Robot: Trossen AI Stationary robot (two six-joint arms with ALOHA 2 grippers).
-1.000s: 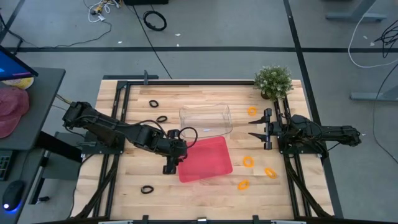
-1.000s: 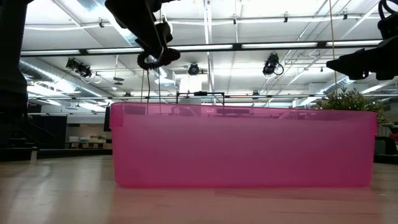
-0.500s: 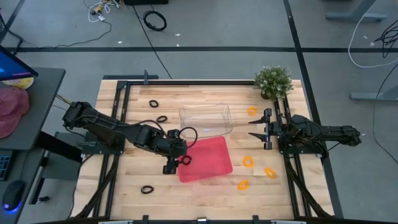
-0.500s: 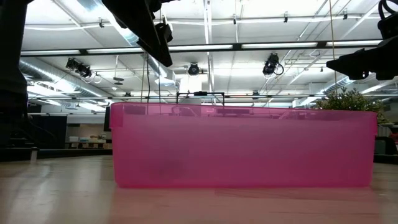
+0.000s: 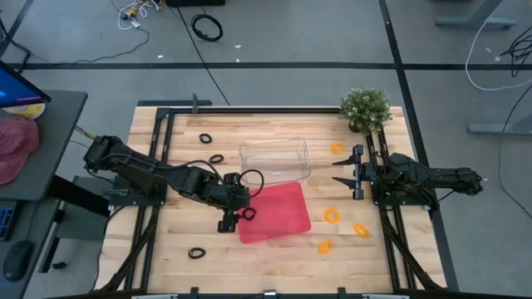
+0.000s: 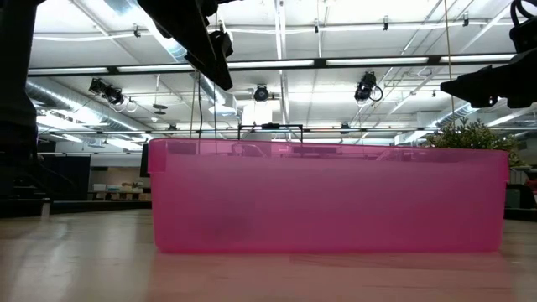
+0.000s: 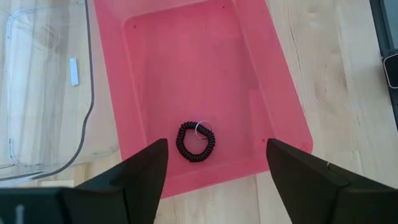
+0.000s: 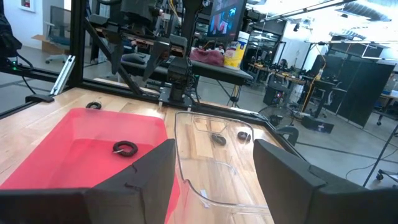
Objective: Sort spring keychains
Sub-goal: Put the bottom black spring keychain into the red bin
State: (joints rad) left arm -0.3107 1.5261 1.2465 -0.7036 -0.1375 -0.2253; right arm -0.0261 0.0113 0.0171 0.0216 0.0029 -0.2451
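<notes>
My left gripper (image 5: pixel 235 213) (image 7: pixel 216 145) hangs open above the red tray's (image 5: pixel 278 218) left end. One black spring keychain (image 7: pixel 196 142) (image 5: pixel 248 213) lies flat on the tray's floor below the open fingers. Three other black keychains lie on the table: two (image 5: pixel 205 137) (image 5: pixel 216 158) far left, one (image 5: pixel 196 252) near left. Several orange keychains (image 5: pixel 337 149) (image 5: pixel 332 215) (image 5: pixel 361 230) (image 5: pixel 325 246) lie on the right side. My right gripper (image 5: pixel 339 172) (image 8: pixel 214 152) waits open at the right, beside the clear tray (image 5: pixel 275 160).
The clear tray stands just beyond the red tray. A potted plant (image 5: pixel 365 108) is at the far right corner. Black frame rails (image 5: pixel 158 149) run along both table sides. In the low view the red tray's wall (image 6: pixel 327 197) fills the foreground.
My left gripper has let go of the black keychain it held above the red tray. The keychain has fallen onto the tray's floor near its left end. Both arms have stayed in place.
</notes>
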